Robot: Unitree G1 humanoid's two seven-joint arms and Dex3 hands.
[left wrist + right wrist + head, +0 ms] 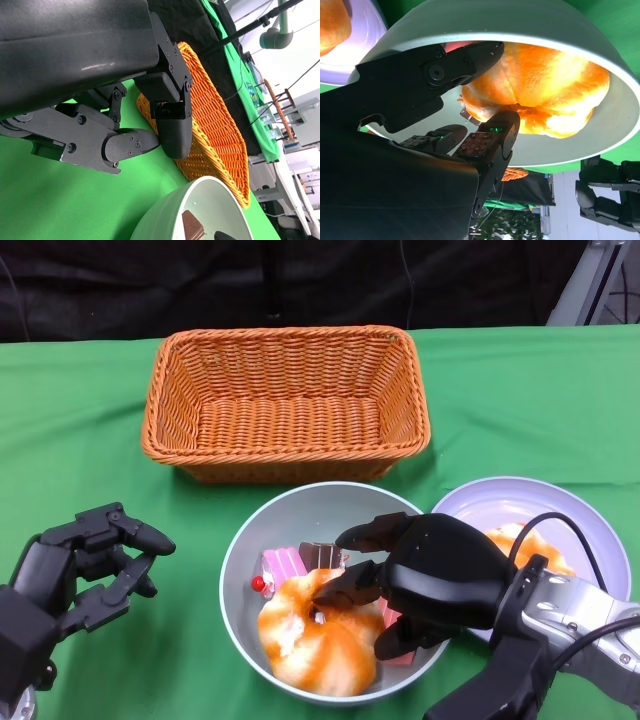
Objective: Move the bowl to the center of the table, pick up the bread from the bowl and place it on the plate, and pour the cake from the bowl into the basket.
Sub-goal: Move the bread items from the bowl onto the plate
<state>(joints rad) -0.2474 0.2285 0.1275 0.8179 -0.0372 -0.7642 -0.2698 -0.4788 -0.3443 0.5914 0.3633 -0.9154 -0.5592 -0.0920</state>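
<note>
My head looks down on the table (90,420); both wrist cameras (close, tilted) share the bowl (250,540).

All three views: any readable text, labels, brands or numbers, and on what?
None readable.
Basket, bowl, plate: no lettering shows.
Left hand and right hand: plain black shells, no markings legible.
Background clutter beyond the table in the left wrist view: too small and blurred to read.

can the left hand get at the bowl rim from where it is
Probably yes. The left hand hovers empty beside the bowl, with only bare green cloth between them; the right hand works the bread on the far side.
</note>
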